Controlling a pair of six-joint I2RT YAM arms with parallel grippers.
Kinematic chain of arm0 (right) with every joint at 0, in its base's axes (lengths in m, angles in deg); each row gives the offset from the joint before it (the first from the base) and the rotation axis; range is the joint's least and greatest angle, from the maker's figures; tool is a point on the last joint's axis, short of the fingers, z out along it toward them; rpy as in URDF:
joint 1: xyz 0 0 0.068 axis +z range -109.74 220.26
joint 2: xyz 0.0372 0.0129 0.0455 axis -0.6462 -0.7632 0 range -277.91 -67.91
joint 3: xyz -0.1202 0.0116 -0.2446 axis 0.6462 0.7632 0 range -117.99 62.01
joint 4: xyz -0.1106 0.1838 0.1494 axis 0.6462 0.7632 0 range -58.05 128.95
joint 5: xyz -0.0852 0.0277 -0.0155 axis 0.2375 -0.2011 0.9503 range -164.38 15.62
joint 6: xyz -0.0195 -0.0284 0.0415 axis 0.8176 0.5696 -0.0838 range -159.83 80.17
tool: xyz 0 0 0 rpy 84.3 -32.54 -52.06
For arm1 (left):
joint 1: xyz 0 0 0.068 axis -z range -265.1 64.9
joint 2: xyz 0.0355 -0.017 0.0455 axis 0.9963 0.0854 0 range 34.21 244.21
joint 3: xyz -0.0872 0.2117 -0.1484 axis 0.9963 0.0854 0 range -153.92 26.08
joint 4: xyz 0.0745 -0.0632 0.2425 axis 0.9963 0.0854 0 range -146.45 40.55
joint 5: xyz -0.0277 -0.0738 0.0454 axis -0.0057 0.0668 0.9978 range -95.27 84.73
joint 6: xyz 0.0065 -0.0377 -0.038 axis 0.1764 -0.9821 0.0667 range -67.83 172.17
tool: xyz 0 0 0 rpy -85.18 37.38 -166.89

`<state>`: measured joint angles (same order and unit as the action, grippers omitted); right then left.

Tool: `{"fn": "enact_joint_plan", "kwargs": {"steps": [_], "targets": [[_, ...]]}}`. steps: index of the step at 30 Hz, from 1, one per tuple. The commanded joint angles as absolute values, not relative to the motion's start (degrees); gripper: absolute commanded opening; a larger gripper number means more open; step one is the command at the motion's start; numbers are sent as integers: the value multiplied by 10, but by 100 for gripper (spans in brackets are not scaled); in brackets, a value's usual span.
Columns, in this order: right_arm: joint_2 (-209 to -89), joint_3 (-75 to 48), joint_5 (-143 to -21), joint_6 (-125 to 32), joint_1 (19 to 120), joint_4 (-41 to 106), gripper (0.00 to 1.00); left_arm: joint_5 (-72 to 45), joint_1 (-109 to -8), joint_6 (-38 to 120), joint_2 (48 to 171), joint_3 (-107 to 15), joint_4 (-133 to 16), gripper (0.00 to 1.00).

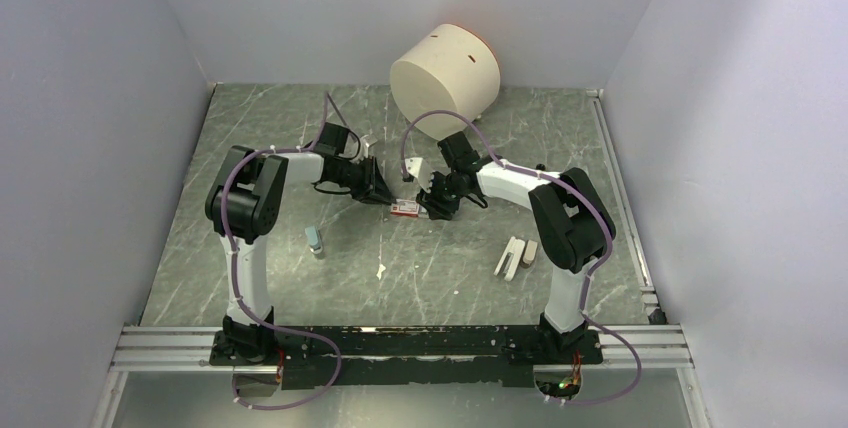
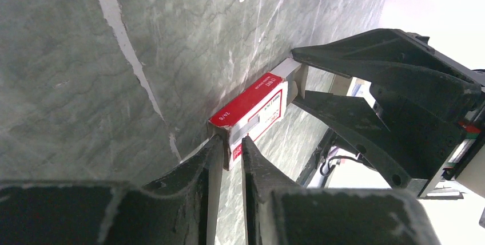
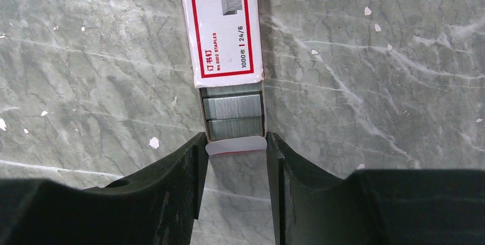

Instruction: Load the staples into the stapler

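Observation:
A small red-and-white staple box [image 1: 405,209] lies on the table between my two grippers. My left gripper [image 2: 231,142] is part open at one end of the box's sleeve [image 2: 251,107]. My right gripper [image 3: 234,139] grips the sides of the inner tray's end [image 3: 235,145], which sticks out of the sleeve [image 3: 226,27]. Grey strips of staples [image 3: 234,110] show in the exposed part of the tray. What looks like the stapler [image 1: 511,258], white and beige, lies on the table to the right, apart from both grippers.
A large cream cylinder [image 1: 445,73] lies on its side at the back. A small grey-blue object [image 1: 315,241] sits left of centre. A white scrap [image 1: 381,270] lies in front of the box. Grey walls close in both sides.

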<state>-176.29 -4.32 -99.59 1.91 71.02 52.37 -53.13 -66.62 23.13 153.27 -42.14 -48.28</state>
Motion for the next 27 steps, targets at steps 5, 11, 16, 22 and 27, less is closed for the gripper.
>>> {"fn": "enact_joint_plan", "kwargs": {"steps": [5, 11, 16, 22, 27], "targets": [[-1787, -36, -974, 25, 712, 528, 45, -573, -661, 217, 1547, -413, -519, 22], [-1787, -36, -977, 26, 712, 528, 45, -573, -661, 222, 1552, -415, -513, 9], [-1785, -34, -977, 31, 711, 532, 43, -528, -670, 263, 1543, -428, -467, 5], [-1783, -36, -978, 35, 710, 540, 39, -512, -727, 340, 1517, -434, -384, 5], [-1779, -33, -983, 28, 711, 528, 40, -505, -770, 364, 1505, -434, -344, 5]]}}
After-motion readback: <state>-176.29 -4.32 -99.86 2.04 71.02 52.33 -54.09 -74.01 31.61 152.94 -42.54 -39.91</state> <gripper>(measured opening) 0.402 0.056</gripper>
